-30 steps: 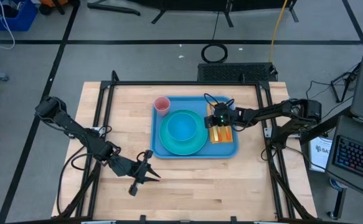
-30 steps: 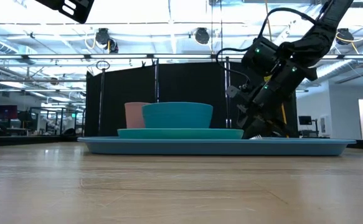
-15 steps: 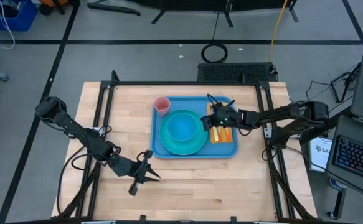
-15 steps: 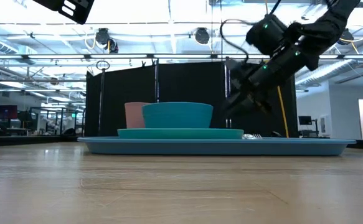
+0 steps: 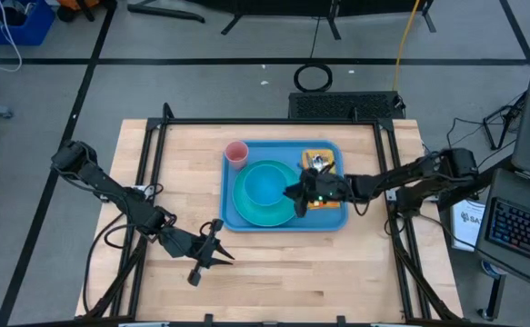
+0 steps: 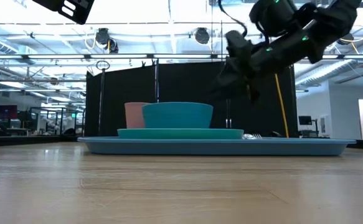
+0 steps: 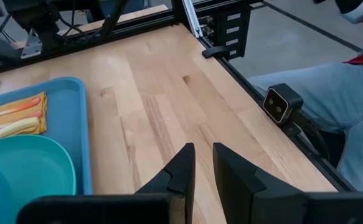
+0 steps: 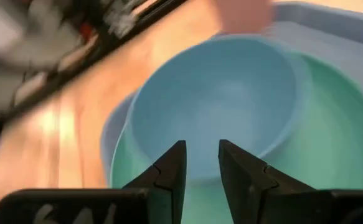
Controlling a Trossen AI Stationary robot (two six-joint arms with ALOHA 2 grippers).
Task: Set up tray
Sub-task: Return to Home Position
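Note:
The blue tray (image 5: 283, 223) lies flat on the middle of the table. On it rests a turquoise plate (image 5: 246, 209) holding a blue bowl (image 5: 265, 185), shown close in the right wrist view (image 8: 218, 99). A pink cup (image 5: 236, 153) stands at the tray's far left corner. An orange napkin (image 5: 319, 156) with silver cutlery (image 5: 317, 165) lies along the tray's right part. My right gripper (image 5: 294, 193) hovers over the plate's right edge, raised above the dishes (image 6: 234, 78), open by a narrow gap (image 8: 200, 162) and empty. My left gripper (image 5: 217, 243) waits near the table's near edge, narrowly open (image 7: 201, 152).
Bare wood lies on all sides of the tray, widest on the table's near side (image 5: 283, 272). Black frame rails (image 5: 146, 163) run along the table's left, right and far edges. In the left wrist view a person's legs (image 7: 330, 93) show beyond the table's edge.
My right gripper has risen from the napkin on the tray's right part and moved toward the table's left and near side, ending over the plate's right edge. The napkin and cutlery stay on the tray, partly uncovered now.

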